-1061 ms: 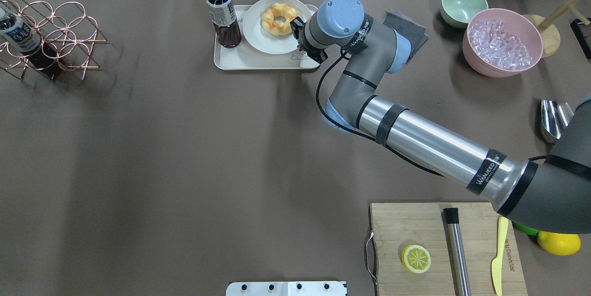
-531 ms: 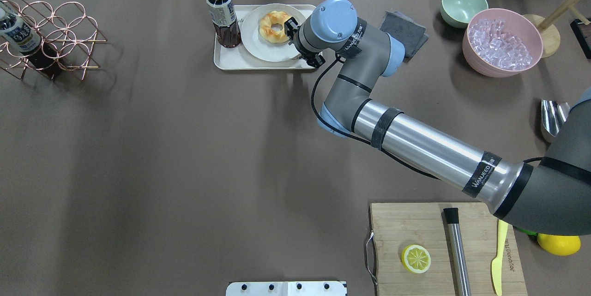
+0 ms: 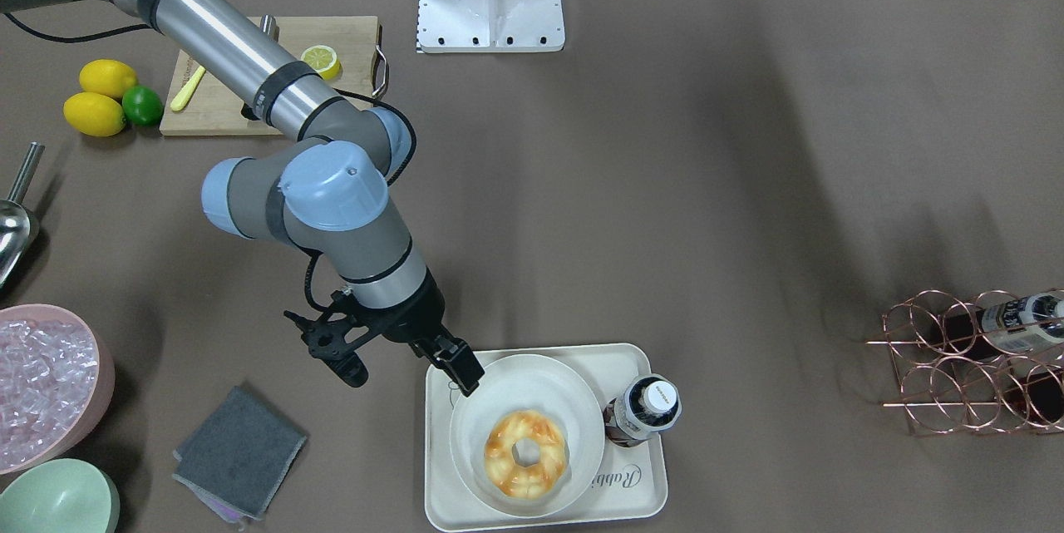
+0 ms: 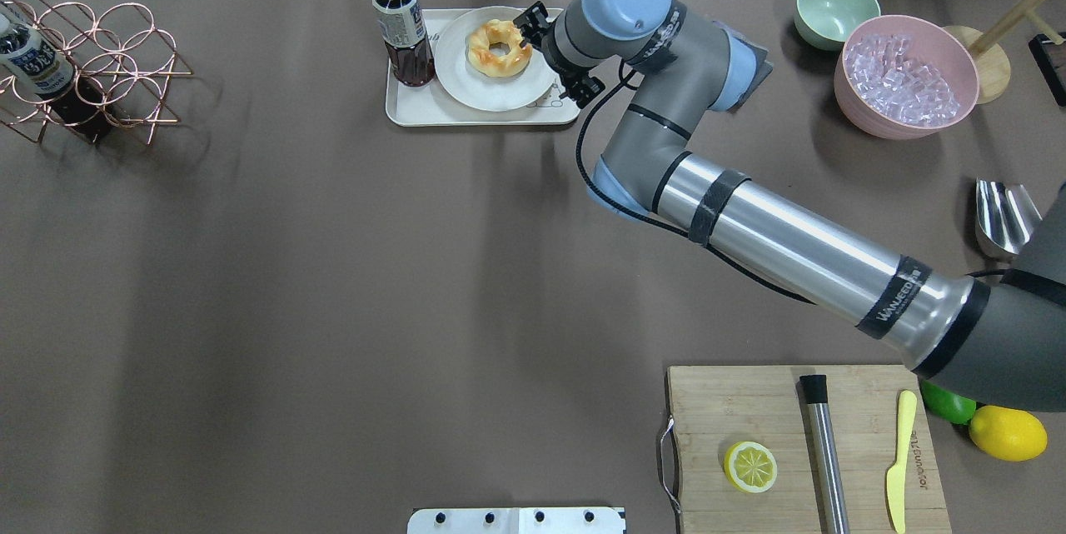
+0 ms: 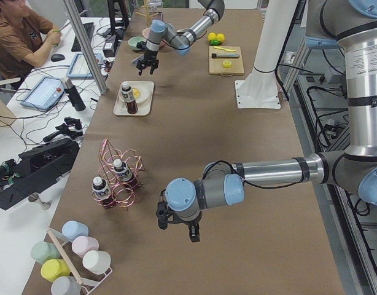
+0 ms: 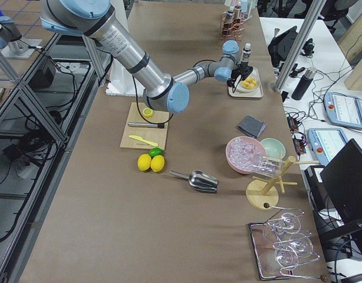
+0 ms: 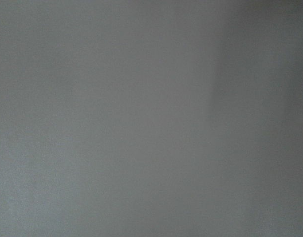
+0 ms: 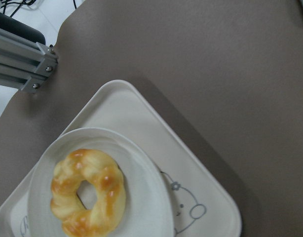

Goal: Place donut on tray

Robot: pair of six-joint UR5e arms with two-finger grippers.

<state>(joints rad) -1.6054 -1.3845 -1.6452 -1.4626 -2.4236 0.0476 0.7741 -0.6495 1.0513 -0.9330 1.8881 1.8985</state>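
The donut [image 4: 500, 48] lies on a round off-white plate [image 4: 491, 97] that rests on the cream tray [image 4: 416, 111] at the table's far side. It also shows in the front view [image 3: 526, 454] and the right wrist view [image 8: 87, 192]. My right gripper [image 3: 403, 368] is open and empty. It hangs over the tray's right end [image 3: 440, 466], beside the plate [image 3: 532, 383] and apart from the donut. My left gripper [image 5: 179, 227] shows only in the left side view, low over bare table. It is open.
A dark drink bottle [image 4: 401, 26] stands on the tray's left end. A grey cloth [image 3: 241, 450], a pink bowl of ice [image 4: 906, 76] and a green bowl [image 4: 835, 9] lie to the right. A copper wire rack [image 4: 92, 67] stands far left. The cutting board [image 4: 799, 451] is at the near right.
The plate with the donut has come down flat onto the tray. My right gripper has opened but is still at the plate's edge.
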